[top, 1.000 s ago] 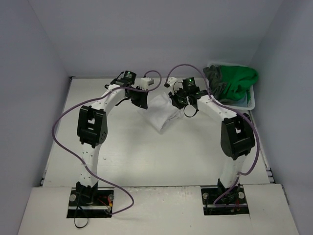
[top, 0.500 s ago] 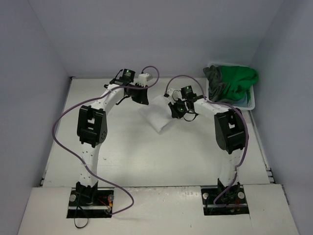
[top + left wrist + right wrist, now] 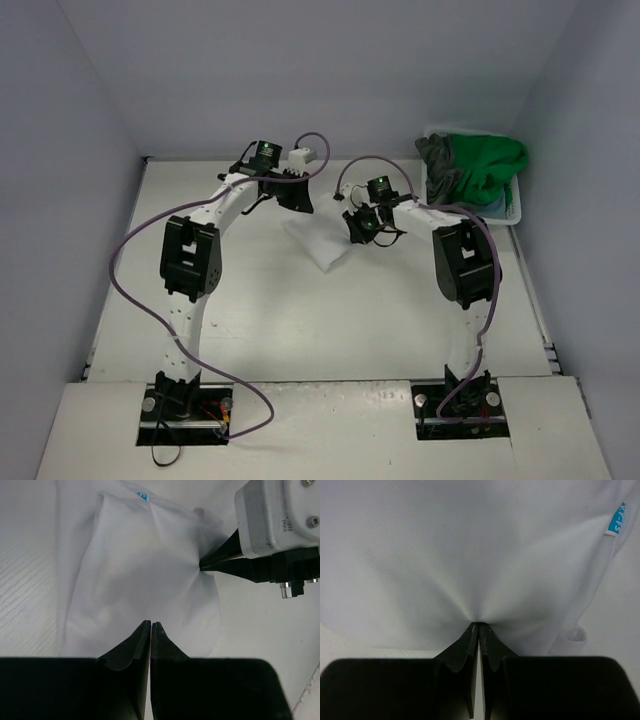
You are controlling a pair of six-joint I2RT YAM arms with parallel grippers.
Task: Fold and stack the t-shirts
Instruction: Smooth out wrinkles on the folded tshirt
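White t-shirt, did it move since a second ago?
Yes. The white t-shirt has had its right side drawn left, away from the laundry basket, so it looks narrower now.

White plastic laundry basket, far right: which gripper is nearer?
Right. The right gripper sits left of the white plastic laundry basket, pinching the white cloth t-shirt; the left gripper is empty above it, farther left.

I see two white arms (image 3: pixel 178 340) bolted to the bases (image 3: pixel 185 405), with black joint housings (image 3: pixel 187 258), purple cables (image 3: pixel 125 250), green lights (image 3: pixel 265 150) farthest from the bases, black wedge fingers (image 3: pixel 132 650) and a grey Intel-marked camera block (image 3: pixel 270 515).
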